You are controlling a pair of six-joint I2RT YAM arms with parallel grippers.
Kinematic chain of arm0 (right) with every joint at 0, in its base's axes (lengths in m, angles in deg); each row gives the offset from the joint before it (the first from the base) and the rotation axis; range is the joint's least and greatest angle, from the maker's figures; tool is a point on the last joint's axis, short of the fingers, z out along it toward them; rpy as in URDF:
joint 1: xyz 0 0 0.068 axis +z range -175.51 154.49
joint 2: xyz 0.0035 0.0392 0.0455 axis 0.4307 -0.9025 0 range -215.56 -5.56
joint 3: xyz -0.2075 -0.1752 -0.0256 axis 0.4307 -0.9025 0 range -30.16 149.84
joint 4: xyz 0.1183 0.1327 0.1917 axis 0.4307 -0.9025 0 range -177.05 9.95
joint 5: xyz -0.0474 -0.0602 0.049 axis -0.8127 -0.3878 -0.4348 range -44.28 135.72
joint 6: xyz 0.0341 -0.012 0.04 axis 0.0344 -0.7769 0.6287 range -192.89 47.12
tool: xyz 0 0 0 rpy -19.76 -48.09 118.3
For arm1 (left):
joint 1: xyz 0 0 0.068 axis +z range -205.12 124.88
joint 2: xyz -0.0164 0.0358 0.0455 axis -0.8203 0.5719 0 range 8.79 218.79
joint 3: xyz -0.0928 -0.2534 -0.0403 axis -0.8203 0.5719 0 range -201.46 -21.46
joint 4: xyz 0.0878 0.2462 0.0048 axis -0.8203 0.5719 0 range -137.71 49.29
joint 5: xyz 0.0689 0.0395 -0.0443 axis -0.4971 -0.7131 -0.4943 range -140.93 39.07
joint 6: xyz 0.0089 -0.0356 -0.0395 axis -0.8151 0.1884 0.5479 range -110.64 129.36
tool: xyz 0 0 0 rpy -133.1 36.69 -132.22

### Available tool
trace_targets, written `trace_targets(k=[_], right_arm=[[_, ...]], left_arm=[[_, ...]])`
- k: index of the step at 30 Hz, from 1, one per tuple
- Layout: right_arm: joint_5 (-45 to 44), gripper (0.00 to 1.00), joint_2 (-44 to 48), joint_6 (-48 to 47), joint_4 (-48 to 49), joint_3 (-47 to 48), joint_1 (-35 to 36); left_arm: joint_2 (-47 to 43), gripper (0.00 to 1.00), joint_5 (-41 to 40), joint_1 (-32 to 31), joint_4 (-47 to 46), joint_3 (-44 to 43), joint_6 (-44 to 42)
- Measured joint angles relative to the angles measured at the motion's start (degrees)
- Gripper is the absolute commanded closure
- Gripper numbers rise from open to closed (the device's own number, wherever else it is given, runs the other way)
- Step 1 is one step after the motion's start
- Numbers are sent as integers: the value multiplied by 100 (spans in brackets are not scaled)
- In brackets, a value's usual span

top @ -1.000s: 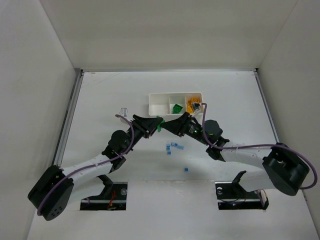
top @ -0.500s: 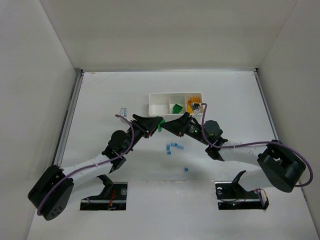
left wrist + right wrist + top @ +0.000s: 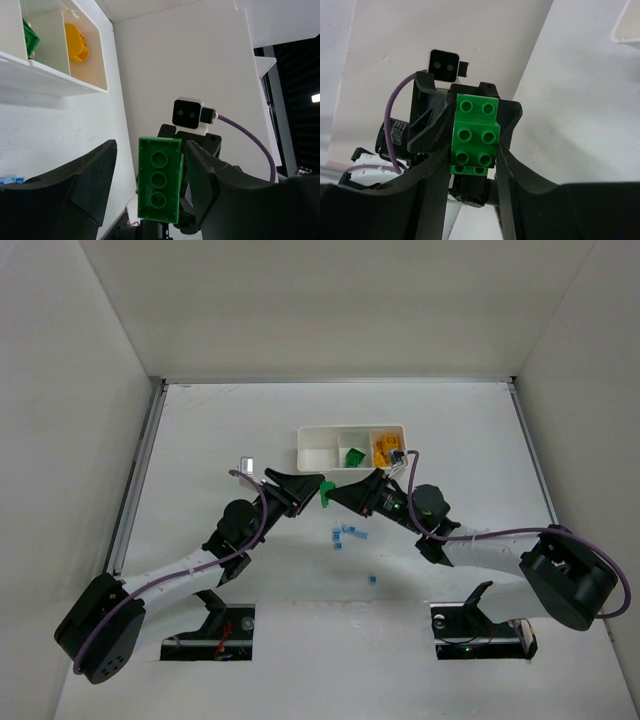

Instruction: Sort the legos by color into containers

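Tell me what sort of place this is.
Likely a robotics lab test cell: plain white walls enclosing a white table, left arm and right arm bolted at its edge, a compartment tray with toy bricks.

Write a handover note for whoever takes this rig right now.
Right gripper: shut on the green brick, held off the table.
Left gripper: jaws apart around the same brick, gap on one side.
Tray: green legos in the middle compartment, yellow-orange legos in the right, nothing visible in the left.
Blue legos: a group on the table, one stray closer to the near edge.
Done: yellow-orange, part of green.
Left: this brick to the middle compartment, then the blues, likely to the left compartment.
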Motion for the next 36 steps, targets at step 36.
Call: trace_targets(k=[36], right_arm=[[197, 69, -426, 306, 369, -118, -15]], left_arm=[[396, 69, -146, -35, -271, -4, -195]])
